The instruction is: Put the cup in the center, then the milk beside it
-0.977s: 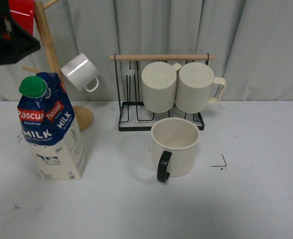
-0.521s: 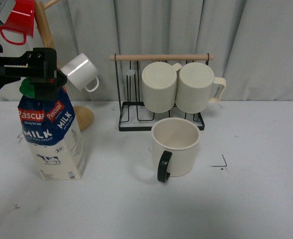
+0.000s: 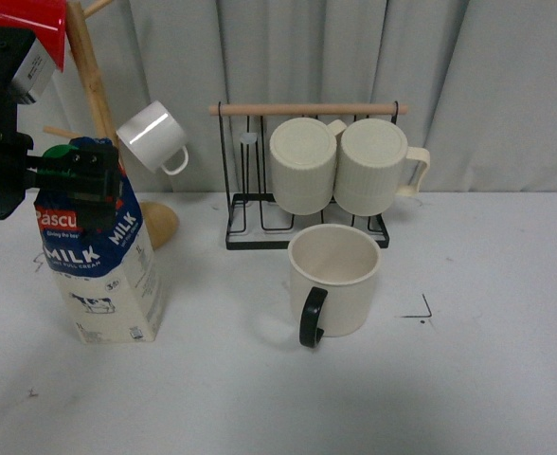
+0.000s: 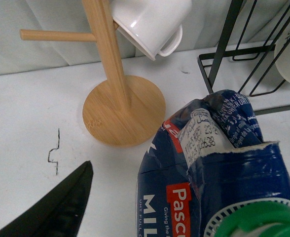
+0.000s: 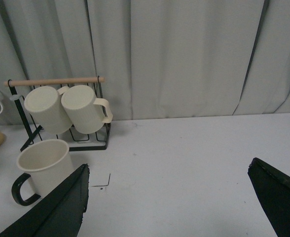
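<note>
**While the cup (image 3: 335, 284) sat mid-table, the left gripper (image 3: 81, 185) dropped onto the milk (image 3: 103, 275)**

Since it's easier to go big to small: the table (image 3: 468, 379) carried everything, with the wooden mug tree (image 3: 81, 66) toward its back left corner and the wire rack (image 3: 307, 109) of ribbed mugs along the back edge. The milk stood upright near the left edge, well apart from the cup. The cup sat open side up about the middle of the table, just in front of the rack, black handle toward the front edge. So step one looked done to me.

What changed: a second earlier the left gripper was barely poking into the corner of the front view. Half a second earlier it was level with the cap, and by this moment it had sunk around the carton's folded top. The wrist view showed one finger (image 4: 51, 207) with bare table between it and the carton, so the jaws were spread, not clamped yet. The carton hadn't budged. The right gripper (image 5: 168, 164) hung wide apart too, holding nothing. The green cap (image 4: 253, 222) sat right under the left wrist cam. My guess: it needed a squeeze next, then a carry over beside the cup.
</note>
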Motion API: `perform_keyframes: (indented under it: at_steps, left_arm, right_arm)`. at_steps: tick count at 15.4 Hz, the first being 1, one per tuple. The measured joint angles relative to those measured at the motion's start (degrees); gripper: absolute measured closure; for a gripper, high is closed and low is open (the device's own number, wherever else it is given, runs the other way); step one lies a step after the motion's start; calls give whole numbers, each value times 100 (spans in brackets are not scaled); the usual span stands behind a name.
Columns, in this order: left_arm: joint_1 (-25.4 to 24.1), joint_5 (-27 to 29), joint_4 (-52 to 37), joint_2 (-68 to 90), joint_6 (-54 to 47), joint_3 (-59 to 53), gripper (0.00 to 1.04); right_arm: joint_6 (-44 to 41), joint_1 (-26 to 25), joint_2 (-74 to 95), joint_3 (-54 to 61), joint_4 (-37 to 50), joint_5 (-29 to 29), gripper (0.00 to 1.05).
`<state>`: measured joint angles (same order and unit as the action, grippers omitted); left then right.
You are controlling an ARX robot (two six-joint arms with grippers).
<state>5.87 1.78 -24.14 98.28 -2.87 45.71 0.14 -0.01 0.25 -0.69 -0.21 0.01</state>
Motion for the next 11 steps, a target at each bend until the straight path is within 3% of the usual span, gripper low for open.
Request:
perform_keyframes:
  at_steps: [6, 7, 11]
  left_arm:
    - [127, 44, 122, 26, 140, 101, 80]
    - [127, 63, 151, 26, 214, 129, 85]
    - [553, 295, 433, -173, 431, 166, 85]
  right_arm:
    - [0, 0, 0, 0, 2, 0, 6]
    - [0, 0, 0, 0, 0, 0, 6]
    - [0, 0, 0, 0, 0, 0, 6]
